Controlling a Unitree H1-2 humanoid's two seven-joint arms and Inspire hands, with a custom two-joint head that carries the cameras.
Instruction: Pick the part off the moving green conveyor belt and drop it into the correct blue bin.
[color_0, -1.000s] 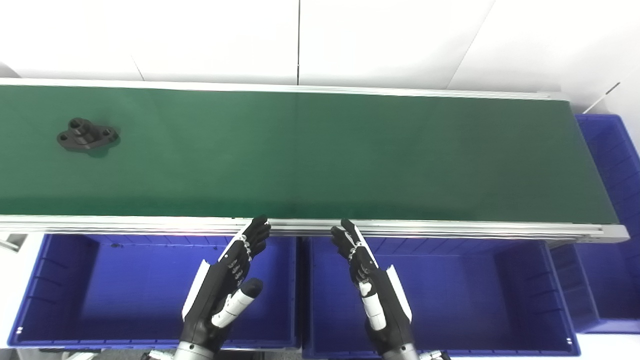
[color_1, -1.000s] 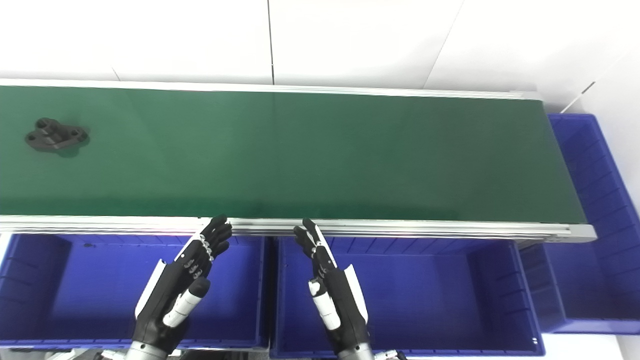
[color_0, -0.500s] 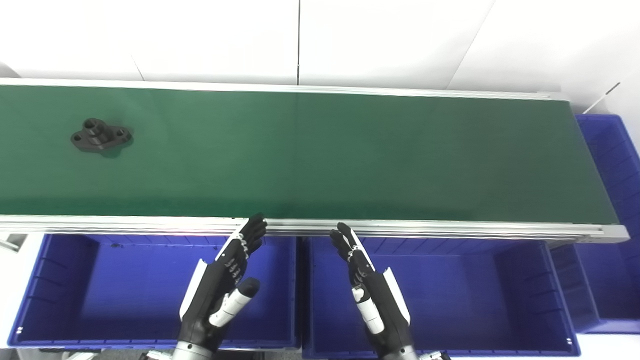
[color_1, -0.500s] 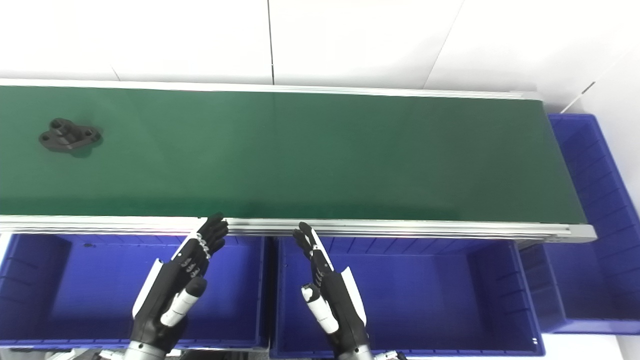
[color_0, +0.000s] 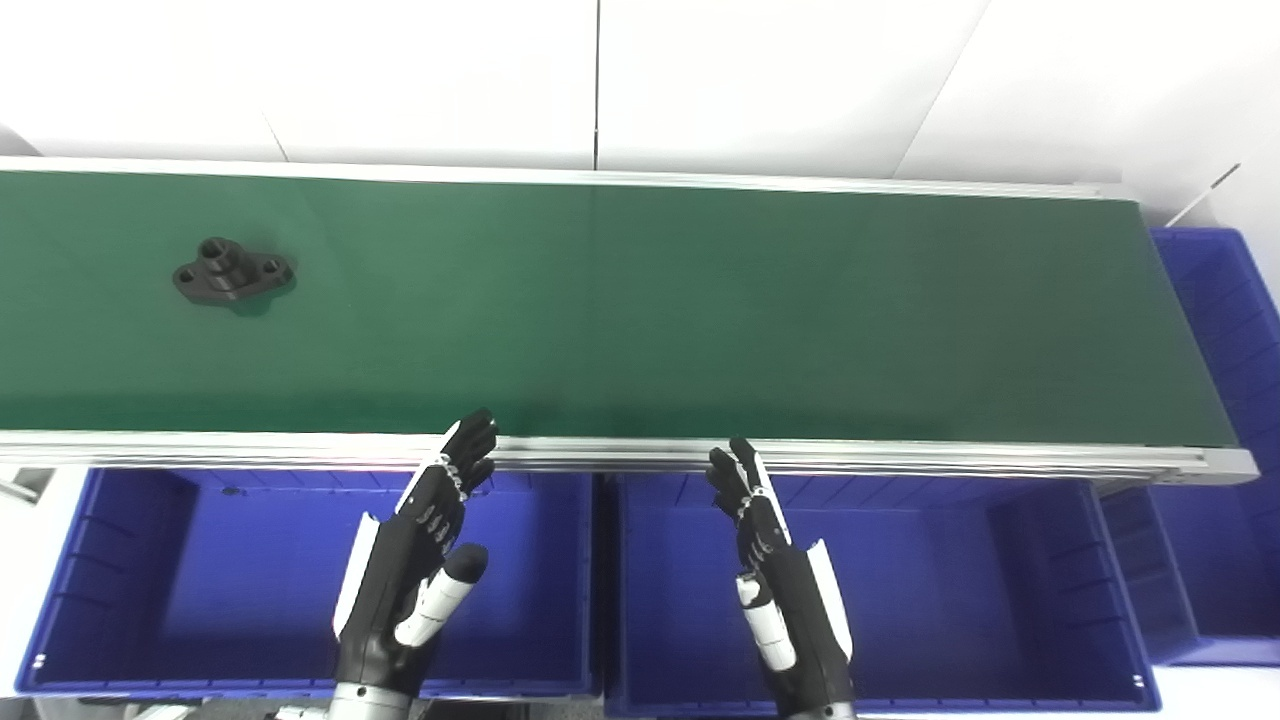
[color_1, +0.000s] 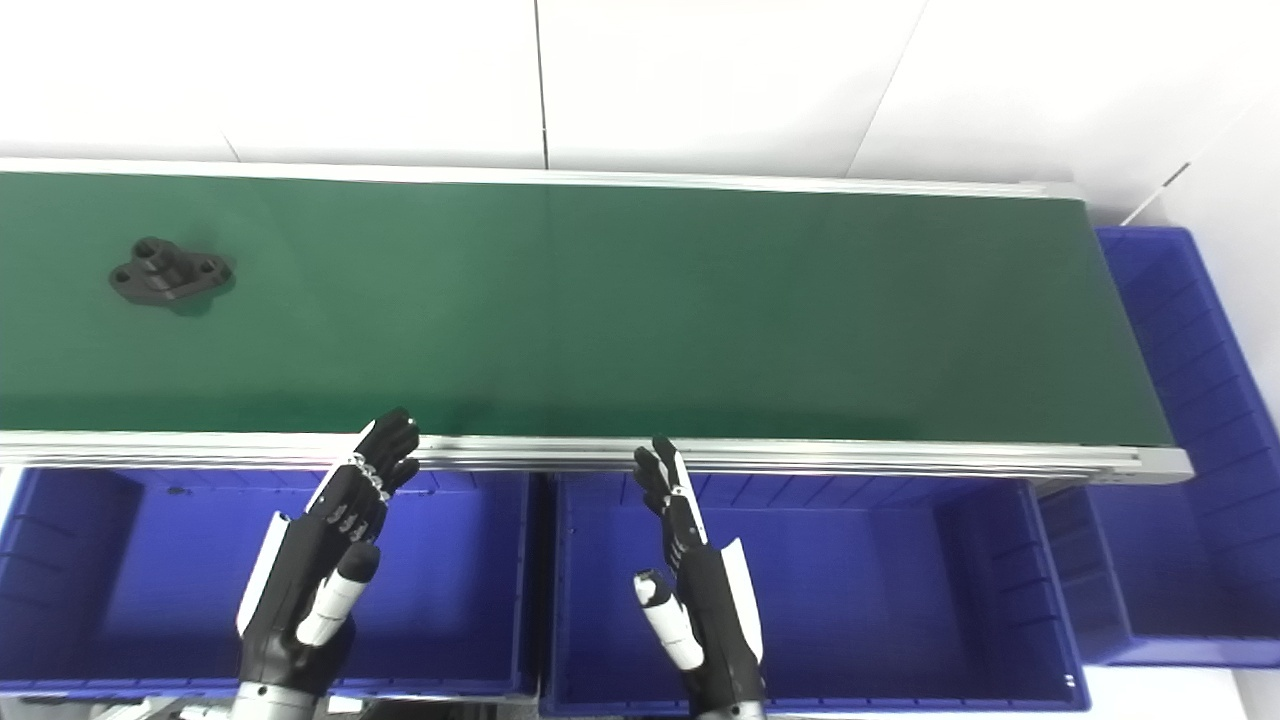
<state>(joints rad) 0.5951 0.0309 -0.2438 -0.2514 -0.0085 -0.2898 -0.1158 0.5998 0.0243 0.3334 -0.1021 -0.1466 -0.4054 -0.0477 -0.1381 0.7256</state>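
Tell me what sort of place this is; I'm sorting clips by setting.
Probably a factory-style sorting station: a long green conveyor belt carrying a black part, with blue bins lined along its near edge.

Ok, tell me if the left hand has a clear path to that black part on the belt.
Probably yes: bare belt lies between the open left hand and the black part, though it sits far off.
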